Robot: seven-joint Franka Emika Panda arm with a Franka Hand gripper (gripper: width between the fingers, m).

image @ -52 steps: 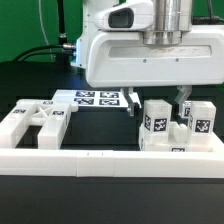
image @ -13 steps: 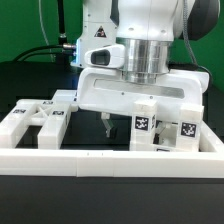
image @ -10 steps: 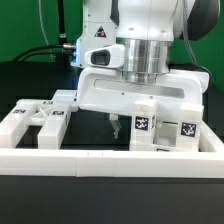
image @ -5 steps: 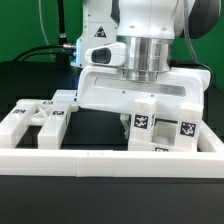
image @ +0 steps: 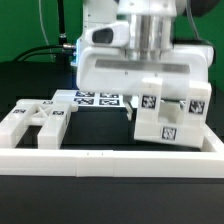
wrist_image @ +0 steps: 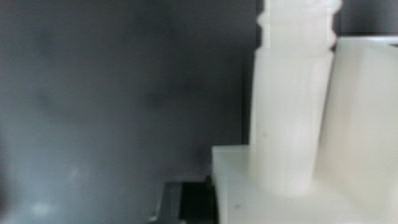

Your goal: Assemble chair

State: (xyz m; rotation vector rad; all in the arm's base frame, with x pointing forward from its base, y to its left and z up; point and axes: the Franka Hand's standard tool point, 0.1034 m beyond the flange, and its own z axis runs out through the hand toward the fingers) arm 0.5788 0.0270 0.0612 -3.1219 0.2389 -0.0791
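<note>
A chunky white chair piece (image: 170, 125) with black-and-white tags hangs tilted at the exterior view's right, its low edge just above the table. My gripper (image: 143, 104) is shut on it under the big white hand (image: 135, 65), and the piece hides most of the fingers. In the wrist view a white post (wrist_image: 294, 100) of this piece rises from a white block (wrist_image: 267, 195), close to the camera. More white chair pieces (image: 35, 120) with tags lie at the exterior view's left.
The marker board (image: 95, 98) lies flat behind the parts. A long plain white rail (image: 100, 162) runs along the front of the black table (image: 100, 200). Dark cables hang before the green backdrop at the back left.
The jaws closed on the chair piece about a second ago. Since then the hand has risen, lifting the piece off the table and tilting it.
</note>
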